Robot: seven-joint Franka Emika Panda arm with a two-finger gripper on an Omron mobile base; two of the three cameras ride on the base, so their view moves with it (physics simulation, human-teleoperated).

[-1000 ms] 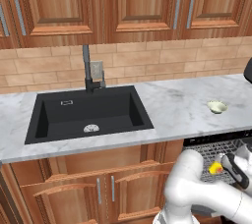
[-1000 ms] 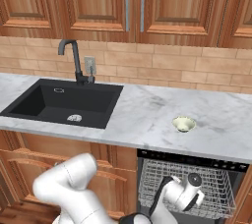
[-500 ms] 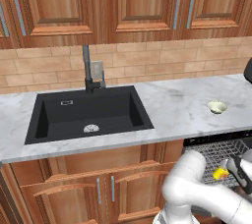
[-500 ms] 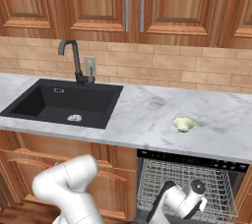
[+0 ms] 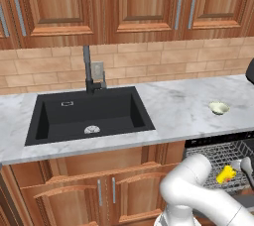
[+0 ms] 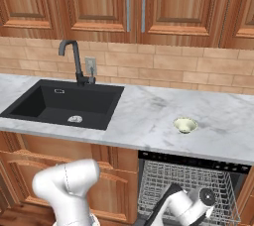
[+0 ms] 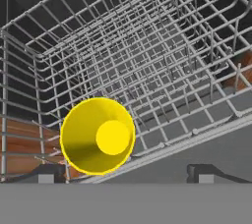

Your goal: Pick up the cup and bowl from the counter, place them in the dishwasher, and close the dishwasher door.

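The yellow cup lies in the grey wire rack of the dishwasher, its mouth turned toward the hand camera. My gripper is open just in front of it, fingertips spread wider than the cup and not touching it. From the left base view the cup sits in the rack beside my hand. The pale bowl stands on the marble counter above the dishwasher; it also appears as the bowl on the counter. The dishwasher door is folded down open, partly in view beneath the rack.
A black sink with a dark tap is set in the counter to the left. Wooden cabinets run below the counter and along the wall above. My white arm bends low in front of the pulled-out rack.
My fingers have spread apart and let go of the cup, which now rests in the rack. The hand and cup have sunk slightly lower and to the right.
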